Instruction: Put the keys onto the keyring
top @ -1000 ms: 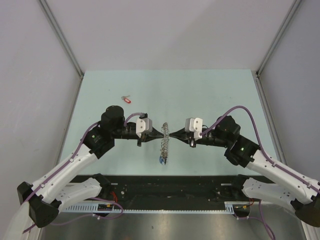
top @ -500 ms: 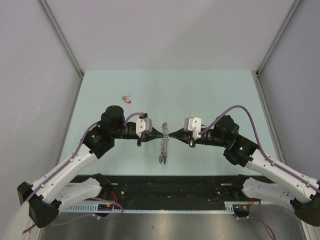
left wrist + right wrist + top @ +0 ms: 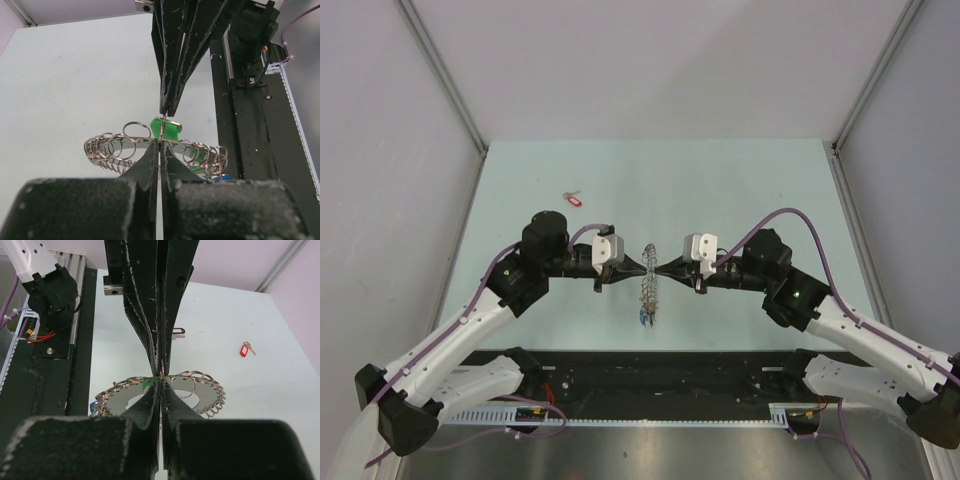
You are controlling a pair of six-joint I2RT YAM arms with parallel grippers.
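The keyring (image 3: 648, 290), a large silvery hoop hung with several small rings, shows nearly edge-on in the top view between my two grippers. It also shows in the left wrist view (image 3: 107, 146) and the right wrist view (image 3: 200, 399). My left gripper (image 3: 642, 268) is shut on the hoop's rim (image 3: 160, 144). My right gripper (image 3: 662, 270) meets it tip to tip, shut on the thin metal part of the green-tagged key (image 3: 169, 131). A red-tagged key (image 3: 573, 199) lies at the far left of the table. A black-tagged key (image 3: 177, 331) lies beyond the hoop.
Blue-tagged keys (image 3: 644, 322) hang at the hoop's near end. The black base rail (image 3: 650, 375) runs along the table's near edge. Grey walls close in the pale green table (image 3: 740, 190) at the back and on both sides.
My right arm has edged left, bringing its fingertips up against the left gripper's tips at the hoop. The left arm and the hoop have stayed put.
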